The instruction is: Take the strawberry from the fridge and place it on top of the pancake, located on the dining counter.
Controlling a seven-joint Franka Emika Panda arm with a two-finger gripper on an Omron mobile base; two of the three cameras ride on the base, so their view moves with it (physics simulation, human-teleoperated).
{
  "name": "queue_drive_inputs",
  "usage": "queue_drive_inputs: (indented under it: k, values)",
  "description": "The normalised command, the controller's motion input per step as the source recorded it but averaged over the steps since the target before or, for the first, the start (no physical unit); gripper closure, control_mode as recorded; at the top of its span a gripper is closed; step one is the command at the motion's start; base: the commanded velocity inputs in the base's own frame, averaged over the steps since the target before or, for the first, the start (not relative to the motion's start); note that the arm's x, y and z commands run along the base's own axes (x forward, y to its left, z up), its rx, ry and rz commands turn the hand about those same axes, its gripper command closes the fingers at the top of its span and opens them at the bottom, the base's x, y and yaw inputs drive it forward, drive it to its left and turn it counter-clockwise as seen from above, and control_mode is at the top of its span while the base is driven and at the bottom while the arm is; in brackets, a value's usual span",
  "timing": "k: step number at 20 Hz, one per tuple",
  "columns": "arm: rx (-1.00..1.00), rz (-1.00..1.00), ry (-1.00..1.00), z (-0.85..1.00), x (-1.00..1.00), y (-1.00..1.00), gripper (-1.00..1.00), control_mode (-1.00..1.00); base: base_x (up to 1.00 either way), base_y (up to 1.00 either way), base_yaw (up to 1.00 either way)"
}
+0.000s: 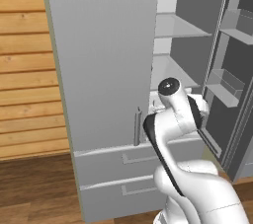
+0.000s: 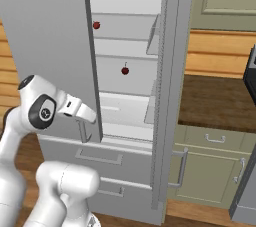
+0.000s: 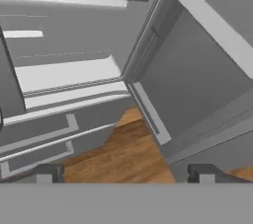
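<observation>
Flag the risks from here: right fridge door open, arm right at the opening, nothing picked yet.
1. Two red fruits sit inside the fridge: one on the upper shelf, and a stemmed cherry on the shelf below. Grabbing the cherry is a likely mix-up.
2. The open gripper points down at the drawers and floor, so it needs a big reorientation; the arm could clip the closed left door or the open right door.
</observation>
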Motion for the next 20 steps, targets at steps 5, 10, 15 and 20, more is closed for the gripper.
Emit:
queue_drive_inputs:
  k: [5, 10, 15, 20]
  values:
    - [0.20, 0.00, -0.01, -0.09, 0.34, 0.74, -1.00, -1.00, 0.00, 0.00, 0.00]
    - [0.11, 0.00, 0.00, -0.01, 0.66, 0.49, -1.00, -1.00, 0.00, 0.00, 0.00]
    - [0.00, 0.00, 0.04, -0.06, 0.65, 0.49, -1.00, -1.00, 0.00, 0.00, 0.00]
    - [0.00, 0.00, 0.05, -0.20, 0.51, 0.20, -1.00, -1.00, 0.00, 0.00, 0.00]
